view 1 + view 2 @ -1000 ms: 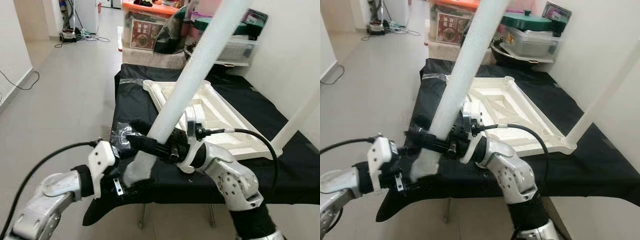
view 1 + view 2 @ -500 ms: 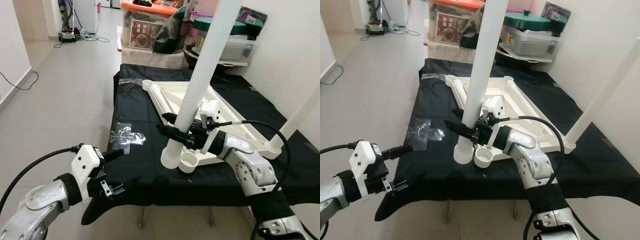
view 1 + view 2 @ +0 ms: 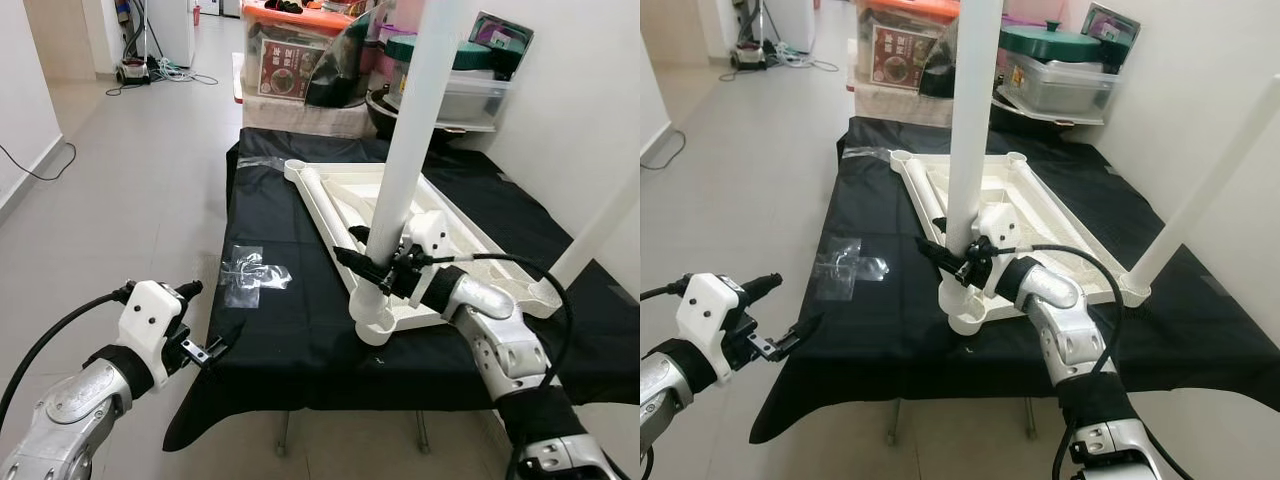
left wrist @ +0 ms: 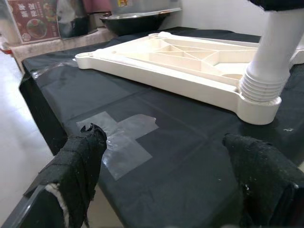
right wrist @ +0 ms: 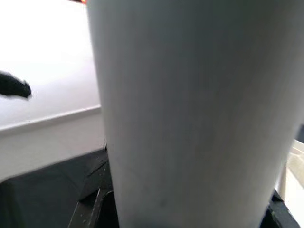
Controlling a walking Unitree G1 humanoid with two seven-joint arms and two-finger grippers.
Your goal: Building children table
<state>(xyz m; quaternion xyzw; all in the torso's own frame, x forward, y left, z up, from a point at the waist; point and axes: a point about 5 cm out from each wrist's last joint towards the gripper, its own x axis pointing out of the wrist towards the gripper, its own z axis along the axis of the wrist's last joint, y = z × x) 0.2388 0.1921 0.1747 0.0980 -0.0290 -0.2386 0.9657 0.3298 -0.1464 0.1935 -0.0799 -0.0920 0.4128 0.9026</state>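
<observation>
Upright in the tabletop [image 3: 440,215] socket — a smooth white leg [image 3: 408,150].

Long counter [image 3: 300,340] draped in black cloth, running away from the camera across a pale tiled floor [image 3: 130,170]. Lying flat on the cloth: an upturned cream plastic tabletop [image 3: 455,225], ribbed underside up, round sockets at the corners. Standing upright in the near corner socket [image 4: 259,107]: a white tube leg [image 3: 405,170], threaded end seated in the socket. Rising aslant from the right-hand corner: a second white leg [image 3: 1210,195]. Lying beside the tabletop, apart from it, toward the counter's left edge: a cross of clear tape stuck to the cloth. Stacked at the far end: storage boxes [image 3: 300,60] and a lidded pot [image 3: 1055,65].
</observation>
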